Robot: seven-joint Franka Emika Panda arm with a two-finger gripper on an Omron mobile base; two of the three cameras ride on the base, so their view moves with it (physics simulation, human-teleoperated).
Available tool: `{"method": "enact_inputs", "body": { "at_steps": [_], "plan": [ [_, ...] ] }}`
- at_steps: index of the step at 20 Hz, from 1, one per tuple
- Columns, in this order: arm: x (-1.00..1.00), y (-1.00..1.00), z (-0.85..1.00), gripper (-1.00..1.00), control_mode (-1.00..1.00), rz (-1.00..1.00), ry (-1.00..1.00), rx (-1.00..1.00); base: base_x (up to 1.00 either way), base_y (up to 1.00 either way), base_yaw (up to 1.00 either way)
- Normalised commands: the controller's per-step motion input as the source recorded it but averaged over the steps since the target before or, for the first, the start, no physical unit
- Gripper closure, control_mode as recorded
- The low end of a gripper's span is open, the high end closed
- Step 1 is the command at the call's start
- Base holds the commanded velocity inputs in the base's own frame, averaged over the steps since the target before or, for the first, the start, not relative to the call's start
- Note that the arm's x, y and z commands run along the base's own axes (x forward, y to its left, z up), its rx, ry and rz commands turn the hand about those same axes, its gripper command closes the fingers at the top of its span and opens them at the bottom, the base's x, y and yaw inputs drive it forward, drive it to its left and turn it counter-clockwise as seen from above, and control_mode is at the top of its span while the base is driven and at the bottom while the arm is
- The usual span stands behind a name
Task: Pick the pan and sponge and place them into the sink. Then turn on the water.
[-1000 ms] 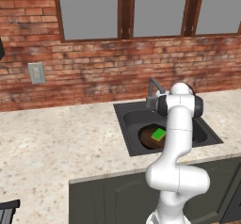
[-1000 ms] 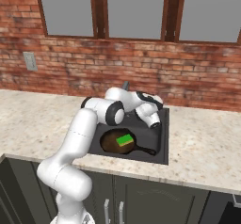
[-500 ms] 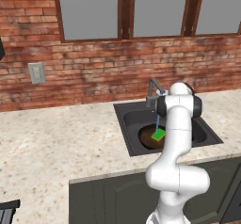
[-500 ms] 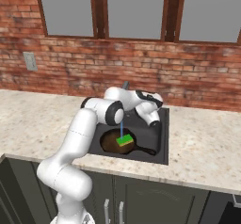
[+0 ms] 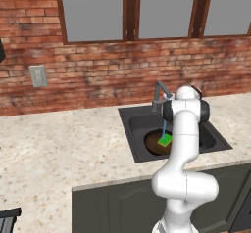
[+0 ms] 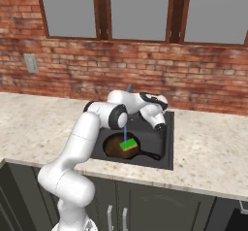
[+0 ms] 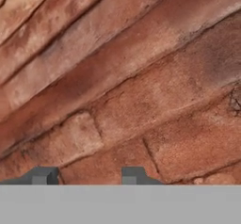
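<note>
Right base view: sponge (image 6: pixel 129 145) on pan (image 6: pixel 115 147) in sink (image 6: pixel 167 147), below-left of end effector (image 6: pixel 162 126); finger spacing unclear, nothing held.

I read the sink (image 5: pixel 135 129) as matt near-black, the faucet (image 5: pixel 159 94) as dull grey metal, the pan (image 6: pixel 112 147) as smooth dark brown. Counter (image 5: pixel 63 144) looks like polished speckled stone; far wall (image 7: pixel 122 86) is rough red brick. Sponge (image 6: pixel 129 145) is matt green, water (image 6: pixel 125 132) a translucent pale blue.
</note>
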Motion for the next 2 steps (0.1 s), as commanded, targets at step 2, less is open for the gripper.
{"method": "enact_inputs", "body": {
  "at_steps": [2],
  "plan": [
    [0.00, -0.76, -0.62, 1.00, -1.00, 0.00, 0.00, 0.03, 0.00, 0.00, 0.00]
  ]
}}
